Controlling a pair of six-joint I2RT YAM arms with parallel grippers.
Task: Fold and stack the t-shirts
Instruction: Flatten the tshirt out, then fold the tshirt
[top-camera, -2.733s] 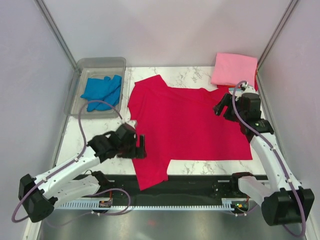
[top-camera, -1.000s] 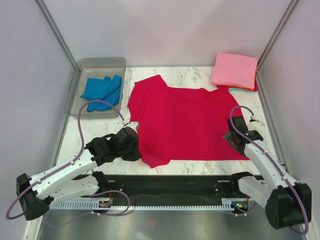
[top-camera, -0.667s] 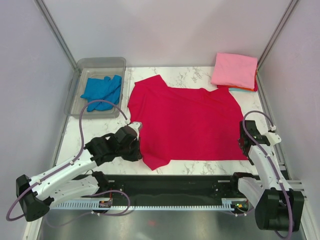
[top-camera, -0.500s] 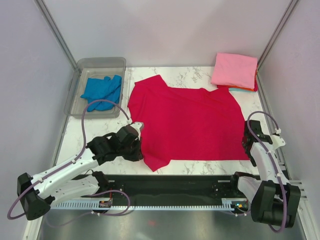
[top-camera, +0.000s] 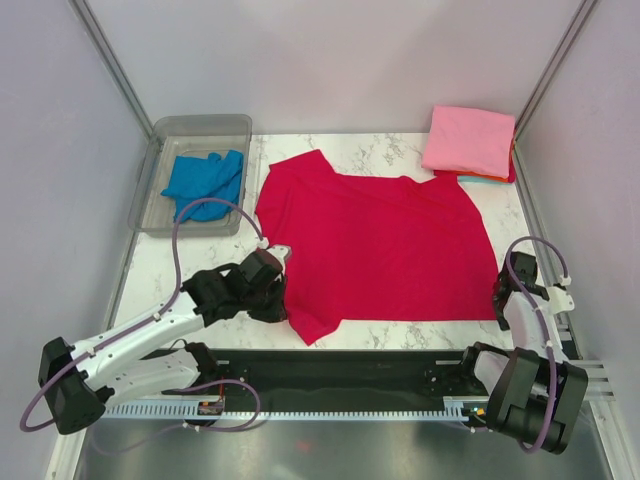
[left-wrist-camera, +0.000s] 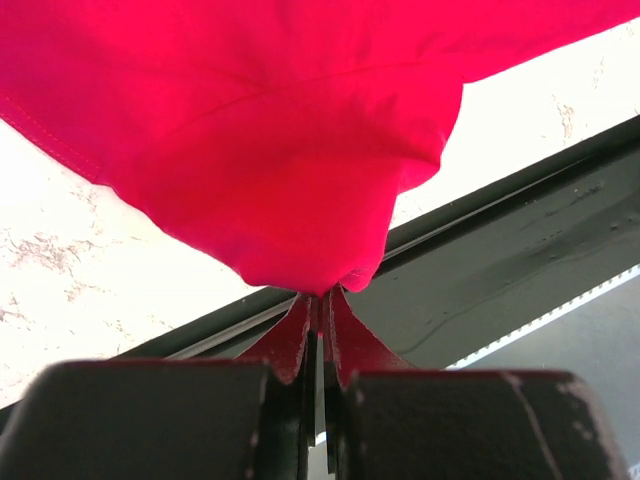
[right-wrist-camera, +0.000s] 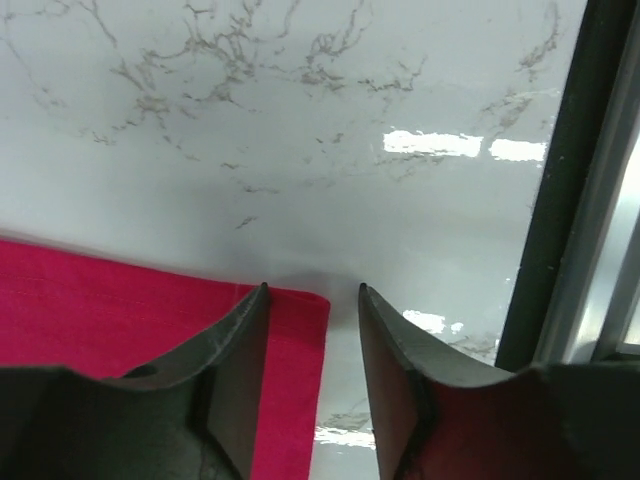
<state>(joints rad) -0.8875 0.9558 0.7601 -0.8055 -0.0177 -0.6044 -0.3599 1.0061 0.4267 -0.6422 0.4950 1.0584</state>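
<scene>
The crimson red t-shirt (top-camera: 380, 245) lies spread flat on the marble table. My left gripper (top-camera: 284, 298) is shut on a bunched fold (left-wrist-camera: 310, 262) of the shirt at its near left corner, low over the front edge. My right gripper (top-camera: 503, 300) sits low at the shirt's near right corner, open. In the right wrist view that corner (right-wrist-camera: 300, 318) lies between the two fingers of the right gripper (right-wrist-camera: 313, 290), by the left one. A folded pink t-shirt (top-camera: 468, 140) tops a stack at the back right, with an orange edge (top-camera: 488, 178) below it. A bright blue t-shirt (top-camera: 205, 180) lies crumpled in the tub.
The clear plastic tub (top-camera: 196, 128) stands at the back left. A black rail (top-camera: 350, 365) runs along the table's front edge, and a dark frame bar (right-wrist-camera: 560, 200) stands just right of my right gripper. Bare marble (top-camera: 180, 265) shows left of the red shirt.
My right arm swung from the shirt's right edge out to its near right corner, and its jaws narrowed. The left gripper closed on the shirt and shifted slightly right.
</scene>
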